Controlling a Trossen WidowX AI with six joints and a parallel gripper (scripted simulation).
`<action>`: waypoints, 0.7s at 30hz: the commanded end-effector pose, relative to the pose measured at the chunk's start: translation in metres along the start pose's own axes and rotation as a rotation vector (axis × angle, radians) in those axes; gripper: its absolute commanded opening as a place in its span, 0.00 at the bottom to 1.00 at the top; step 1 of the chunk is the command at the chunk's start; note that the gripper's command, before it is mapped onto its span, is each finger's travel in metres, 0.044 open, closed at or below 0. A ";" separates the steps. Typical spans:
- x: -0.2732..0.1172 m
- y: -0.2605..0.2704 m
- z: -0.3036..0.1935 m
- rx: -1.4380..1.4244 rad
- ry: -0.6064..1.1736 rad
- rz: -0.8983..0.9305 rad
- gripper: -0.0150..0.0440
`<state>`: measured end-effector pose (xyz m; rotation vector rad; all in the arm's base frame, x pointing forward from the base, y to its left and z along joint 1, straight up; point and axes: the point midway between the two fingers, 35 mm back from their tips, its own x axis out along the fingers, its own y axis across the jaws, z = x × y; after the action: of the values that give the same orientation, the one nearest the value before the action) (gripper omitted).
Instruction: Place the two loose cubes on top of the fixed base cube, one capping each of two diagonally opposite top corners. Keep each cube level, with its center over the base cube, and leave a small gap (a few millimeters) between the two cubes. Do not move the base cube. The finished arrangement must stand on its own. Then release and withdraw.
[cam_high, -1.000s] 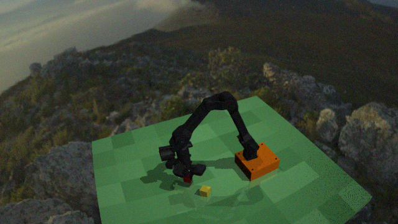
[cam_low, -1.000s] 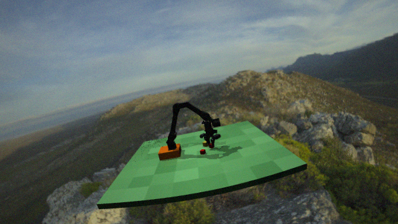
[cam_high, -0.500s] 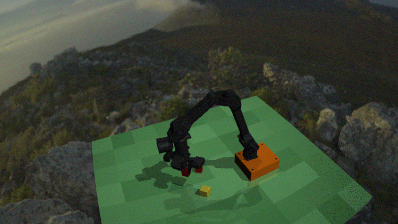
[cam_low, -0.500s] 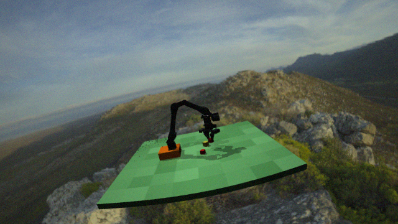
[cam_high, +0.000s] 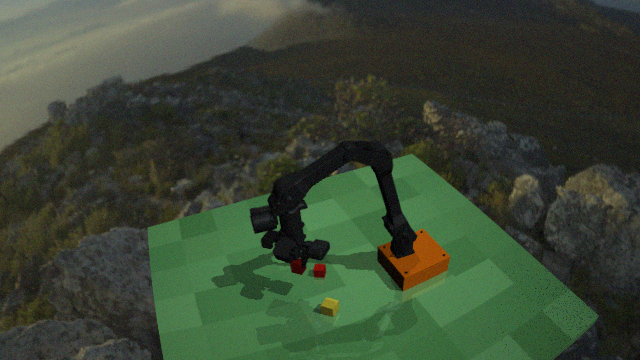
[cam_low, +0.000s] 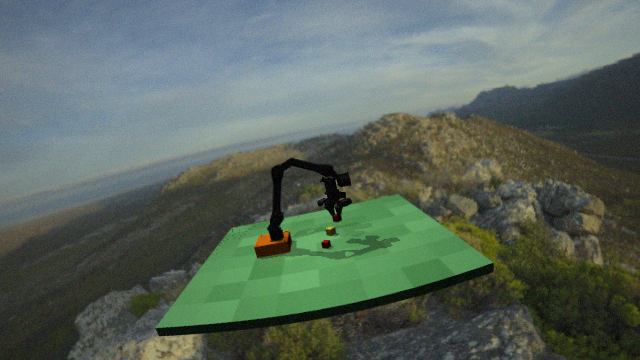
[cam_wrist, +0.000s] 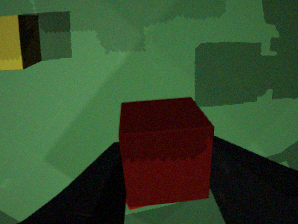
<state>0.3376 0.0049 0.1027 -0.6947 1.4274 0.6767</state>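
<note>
My gripper (cam_high: 298, 263) (cam_low: 336, 216) (cam_wrist: 162, 148) points down and is shut on a red cube (cam_high: 297, 268) (cam_low: 337, 219) (cam_wrist: 165, 172). The cube is held above the table, between the two dark fingers in the wrist view, and looks roughly level. The other red cube (cam_high: 319, 271) (cam_low: 326, 244) lies on the table, apart from the yellow cube. The yellow base cube (cam_high: 329, 307) (cam_low: 330, 231) stands on the table with nothing on top. It shows partly at the upper left edge of the wrist view (cam_wrist: 11, 42), off to the side of my gripper.
The green table (cam_high: 470, 310) (cam_low: 300, 305) carries the orange block (cam_high: 425, 255) (cam_low: 273, 246) under the arm's base. In the top view this block is to the right of the cubes. The arm arches over from it and casts shadows. The table's edges drop off to rocky ground.
</note>
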 end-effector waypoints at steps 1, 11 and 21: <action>-0.003 0.004 0.002 -0.022 0.003 -0.002 0.43; 0.006 0.029 0.022 -0.159 0.001 0.000 0.43; 0.015 0.055 0.039 -0.296 -0.001 0.002 0.43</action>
<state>0.3231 0.0609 0.0899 -0.8817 1.3580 0.8676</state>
